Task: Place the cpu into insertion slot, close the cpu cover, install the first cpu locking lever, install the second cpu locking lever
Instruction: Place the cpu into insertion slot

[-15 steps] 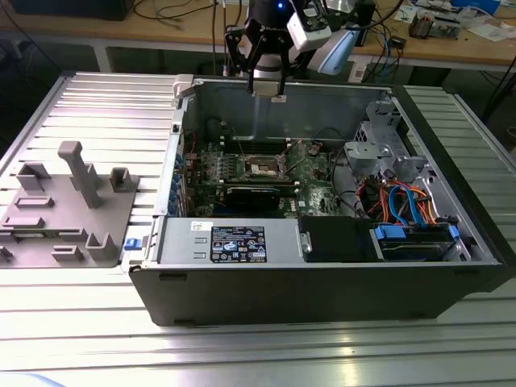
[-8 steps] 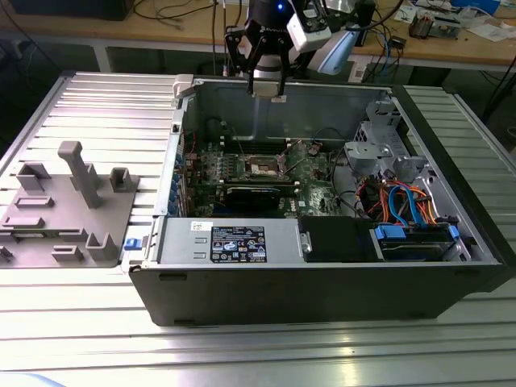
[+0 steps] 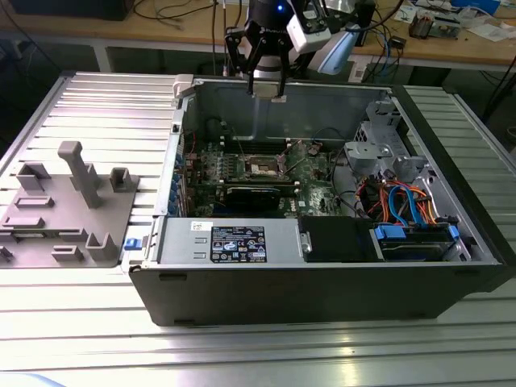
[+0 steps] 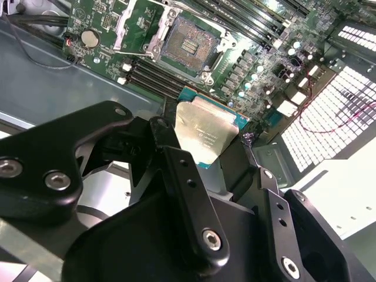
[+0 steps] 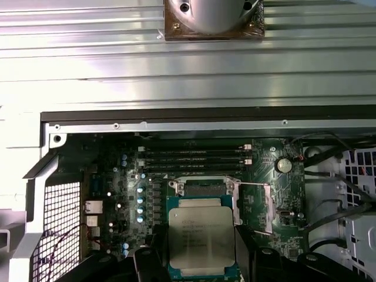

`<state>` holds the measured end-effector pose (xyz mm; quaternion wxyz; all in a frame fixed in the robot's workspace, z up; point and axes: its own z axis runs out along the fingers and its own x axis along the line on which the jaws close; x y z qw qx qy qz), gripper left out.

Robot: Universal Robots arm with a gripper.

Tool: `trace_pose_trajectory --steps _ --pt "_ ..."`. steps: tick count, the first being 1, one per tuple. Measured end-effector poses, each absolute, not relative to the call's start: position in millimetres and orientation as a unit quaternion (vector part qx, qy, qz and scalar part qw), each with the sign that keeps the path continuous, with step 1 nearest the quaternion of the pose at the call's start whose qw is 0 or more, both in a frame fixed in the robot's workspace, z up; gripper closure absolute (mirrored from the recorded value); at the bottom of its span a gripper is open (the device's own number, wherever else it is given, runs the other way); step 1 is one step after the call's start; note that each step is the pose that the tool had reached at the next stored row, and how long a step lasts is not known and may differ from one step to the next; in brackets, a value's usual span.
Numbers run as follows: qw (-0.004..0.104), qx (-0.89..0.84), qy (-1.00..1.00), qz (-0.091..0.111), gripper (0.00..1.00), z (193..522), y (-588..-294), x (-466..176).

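My gripper (image 3: 268, 87) hangs above the back wall of the open computer case (image 3: 322, 298), shut on the cpu (image 4: 207, 130). The chip's silver top and green edge sit between the black fingers (image 4: 176, 170) in both wrist views, cpu (image 5: 201, 236). Below it, on the green motherboard (image 3: 316, 173), the insertion slot (image 4: 183, 42) lies uncovered, its dark centre and contacts showing. The cpu cover (image 4: 140, 26) stands swung open beside the slot. In the first wrist view the chip hides most of the insertion slot (image 5: 202, 189). The slot (image 3: 264, 167) is well below the gripper.
A grey power supply (image 3: 230, 242) fills the case's front. Drive bays with blue and orange cables (image 3: 403, 201) sit at the exterior view's right. A long black card (image 3: 254, 193) lies just in front of the slot. A grey fixture plate (image 3: 64, 214) rests on the slatted table.
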<state>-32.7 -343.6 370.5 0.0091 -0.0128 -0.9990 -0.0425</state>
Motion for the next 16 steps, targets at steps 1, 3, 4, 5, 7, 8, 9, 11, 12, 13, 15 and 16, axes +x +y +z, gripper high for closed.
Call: trace_pose_trajectory --steps 1,3,4,5,7,8,9,11,12,13,15,16 --pt "0.009 -0.013 -0.999 -0.042 0.46 370.0 -343.6 -32.7" --pt "0.009 -0.013 -0.999 -0.041 0.46 369.4 -343.6 -32.7" --pt "0.009 -0.013 -0.999 -0.041 0.46 369.2 -343.6 -32.7" --pt "0.009 -0.013 -0.999 -0.041 0.46 368.9 -343.6 -32.7" --pt "0.009 -0.013 -0.999 -0.040 0.46 368.7 -343.6 -32.7" --pt "0.009 -0.013 -0.999 -0.040 0.46 368.5 -343.6 -32.7" --pt "0.009 -0.013 -0.999 -0.040 0.46 368.4 -343.6 -32.7" --pt "0.009 -0.013 -0.999 -0.039 0.46 367.8 -343.6 -32.7" --pt "0.009 -0.013 -0.999 -0.039 0.46 367.5 -343.6 -32.7" --pt "0.009 -0.013 -0.999 -0.039 0.46 367.4 -343.6 -32.7" --pt "0.009 -0.013 -0.999 -0.039 0.46 366.9 -343.6 -32.7" --pt "0.009 -0.013 -0.999 -0.038 0.46 366.7 -343.6 -32.7"
